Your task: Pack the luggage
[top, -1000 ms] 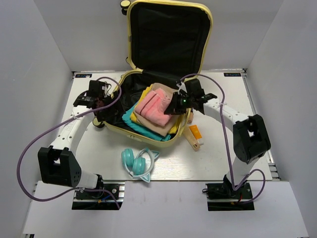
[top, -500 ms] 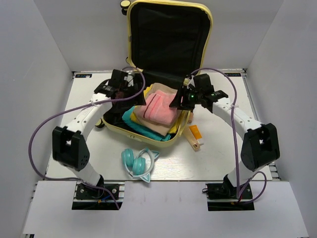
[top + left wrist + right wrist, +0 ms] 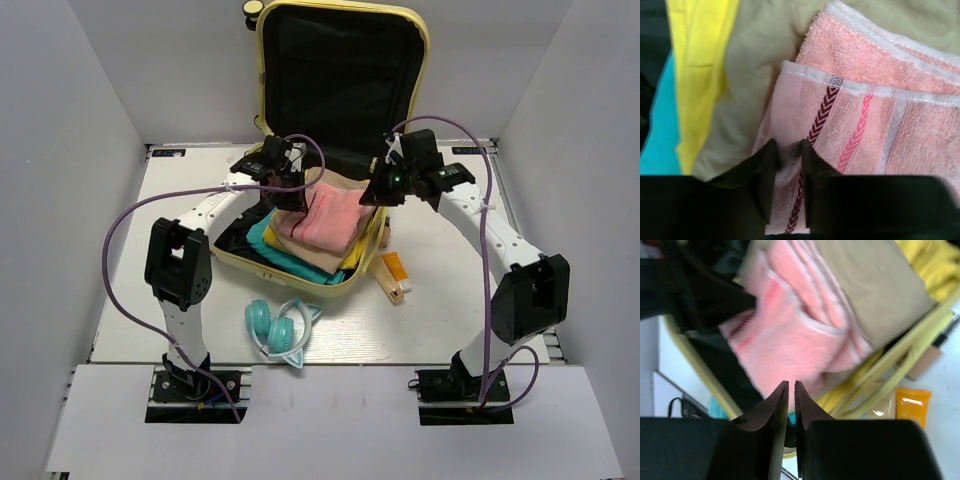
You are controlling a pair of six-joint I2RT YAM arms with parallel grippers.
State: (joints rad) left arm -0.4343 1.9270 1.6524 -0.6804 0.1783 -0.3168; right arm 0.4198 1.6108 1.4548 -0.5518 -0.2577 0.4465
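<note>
Packing is under way, as I judge it from above: the luggage (image 3: 340, 80) stands open at the far middle of the table (image 3: 450, 310), lid upright against the back wall, and its lower shell holds a stack of folded clothes with a pink towel (image 3: 325, 215) on top. My left gripper (image 3: 290, 190) sits at the towel's left edge and my right gripper (image 3: 378, 195) is over the shell's right side, beside the towel. Teal headphones (image 3: 283, 328) and an orange tube (image 3: 394, 267) lie on the table outside the case, so I judge the task well short of finished. Left wrist view: my fingers (image 3: 771, 165) are clenched on a fold at the towel's striped end, cloth showing in the narrow gap between them; a tan garment (image 3: 760, 75), a yellow one (image 3: 700, 65) and a teal one (image 3: 660, 130) lie beneath. Right wrist view: my jaws are all but closed, a thin slit between them, and I see nothing caught there; they hang above the towel, apart from it, with the case's yellow rim and the tube beyond. Step in hand, in my judgement, is settling the towel flat on the stack. The next move calls for drawing the pinched edge out smoothly without dragging the layers below, then letting go.
</note>
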